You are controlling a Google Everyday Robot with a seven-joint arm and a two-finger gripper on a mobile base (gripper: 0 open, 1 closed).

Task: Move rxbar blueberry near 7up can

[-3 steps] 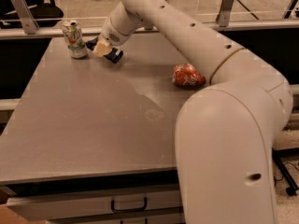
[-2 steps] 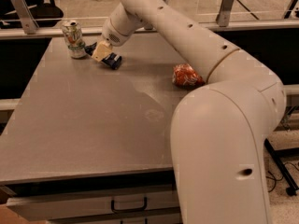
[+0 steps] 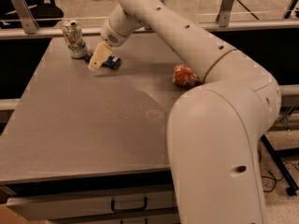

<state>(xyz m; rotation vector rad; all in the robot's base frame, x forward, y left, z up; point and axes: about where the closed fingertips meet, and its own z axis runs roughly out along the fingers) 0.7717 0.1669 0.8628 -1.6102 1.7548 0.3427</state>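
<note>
**Fingers [image 3: 102, 54] at the rxbar blueberry [image 3: 112, 62], beside the 7up can [image 3: 74, 38]**

Fingers of the gripper [image 3: 98, 59] are pointing down at the bench [image 3: 84, 125], at about 11 o'clock of its top. One cream finger is showing in front of the rxbar blueberry. The fingers are standing apart from the bar, and the second finger is hiding behind. The dark blue bar is lying on the bench, and its ends are sticking out on both sides of the finger. The 7up can is standing upright just beside the bar, at its 10 o'clock. Whether the two are touching, I cannot tell. An orange-red crumpled thing [image 3: 184, 76] is lying well apart, at 4 o'clock of the bar. It is sitting against the edge of the arm [image 3: 187, 36], which is reaching in from 5 o'clock.
</note>
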